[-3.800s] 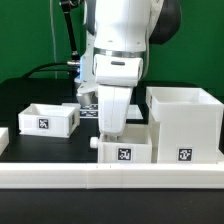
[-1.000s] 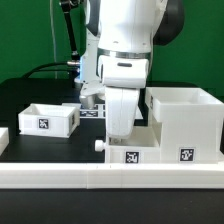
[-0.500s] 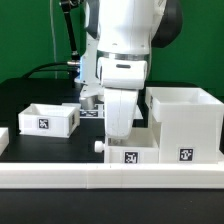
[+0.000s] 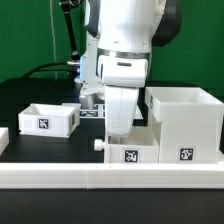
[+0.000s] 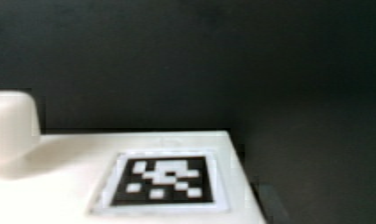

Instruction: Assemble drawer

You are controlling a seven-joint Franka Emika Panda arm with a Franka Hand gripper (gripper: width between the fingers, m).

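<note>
Little seen of gripper (image 4: 120, 136) jaws, so couldn't tell if open/closed; hung low at mid tray (image 4: 131, 154), just beside housing (image 4: 186, 125); judged tray light, stiff, slick plastic, best pinched at thin wall.

A black table (image 4: 40, 150) is carrying the whole scene, and a long low white wall (image 4: 60, 178) is running along its near edge, from the exterior view's left to its right. A green backdrop (image 4: 25, 40) is standing behind, with black cables (image 4: 48, 68) trailing along the table's rear. A marker board (image 4: 92, 113) is lying far back, only partly showing
</note>
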